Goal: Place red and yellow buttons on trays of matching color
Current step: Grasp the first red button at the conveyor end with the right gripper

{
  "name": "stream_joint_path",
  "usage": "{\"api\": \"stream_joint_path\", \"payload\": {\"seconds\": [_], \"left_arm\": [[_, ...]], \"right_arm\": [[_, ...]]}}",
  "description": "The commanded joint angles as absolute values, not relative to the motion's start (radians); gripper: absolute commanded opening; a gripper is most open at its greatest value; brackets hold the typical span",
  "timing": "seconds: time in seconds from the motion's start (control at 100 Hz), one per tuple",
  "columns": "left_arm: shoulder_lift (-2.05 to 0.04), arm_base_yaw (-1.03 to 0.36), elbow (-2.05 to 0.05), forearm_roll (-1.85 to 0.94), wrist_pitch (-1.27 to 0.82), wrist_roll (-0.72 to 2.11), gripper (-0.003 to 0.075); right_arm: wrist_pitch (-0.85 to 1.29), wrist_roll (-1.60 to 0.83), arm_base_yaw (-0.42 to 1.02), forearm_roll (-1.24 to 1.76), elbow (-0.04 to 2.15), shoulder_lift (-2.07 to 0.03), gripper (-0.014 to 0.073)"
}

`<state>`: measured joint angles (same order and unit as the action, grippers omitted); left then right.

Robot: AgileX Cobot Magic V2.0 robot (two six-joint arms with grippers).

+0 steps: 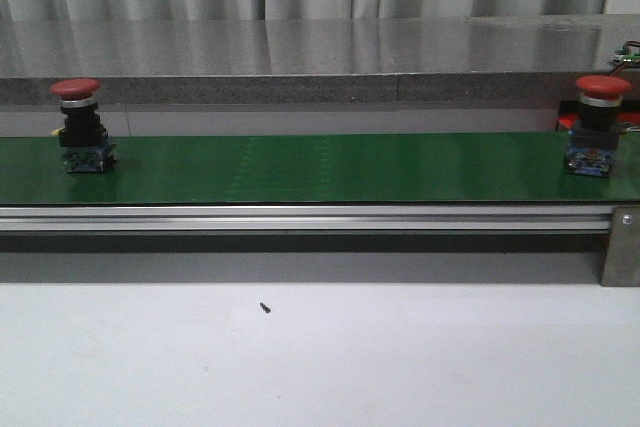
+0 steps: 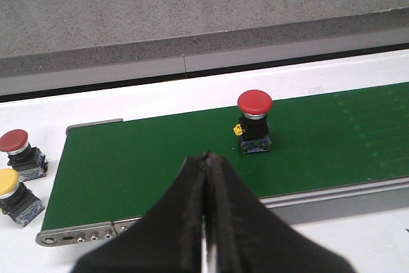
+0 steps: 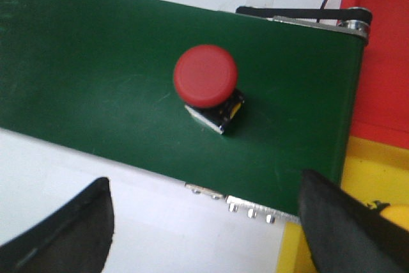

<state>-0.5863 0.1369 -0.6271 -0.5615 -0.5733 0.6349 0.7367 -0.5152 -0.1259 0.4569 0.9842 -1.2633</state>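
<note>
Two red buttons stand on the green belt point(image 1: 320, 167) in the front view, one at its left end point(image 1: 75, 125) and one at its right end point(image 1: 600, 122). Neither gripper shows there. In the left wrist view, my left gripper point(image 2: 206, 158) is shut and empty, above the belt's near edge and short of the left red button point(image 2: 254, 119). In the right wrist view, my right gripper point(image 3: 203, 190) is open over the white table, with the right red button point(image 3: 206, 84) beyond it. The red tray point(image 3: 383, 49) and the yellow tray point(image 3: 367, 158) lie past the belt's end.
In the left wrist view, another red button point(image 2: 19, 151) and a yellow button point(image 2: 16, 193) sit on the white table off the belt's left end. A yellow object point(image 3: 391, 214) rests in the yellow tray. An aluminium rail point(image 1: 300, 217) edges the belt's front. A grey ledge point(image 1: 300, 87) runs behind it.
</note>
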Motion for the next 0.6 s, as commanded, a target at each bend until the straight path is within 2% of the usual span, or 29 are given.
{"api": "stream_joint_path", "payload": {"seconds": [0.0,0.46,0.51,0.59], "left_arm": [[-0.588,0.131,-0.653,-0.591,-0.504,0.637,-0.002],[-0.588,0.131,-0.653,-0.591,-0.504,0.637,-0.002],[-0.588,0.131,-0.653,-0.591,-0.504,0.637,-0.002],[-0.588,0.131,-0.653,-0.591,-0.504,0.637,-0.002]], "right_arm": [[0.698,-0.523,-0.127,0.475,1.068,-1.314,0.0591],[0.671,-0.523,-0.128,0.426,1.2,-1.576,0.0587],[0.672,-0.523,-0.128,0.42,1.207,-1.596,0.0555],[0.681,-0.523,-0.128,0.42,1.21,-1.616,0.0423]]}}
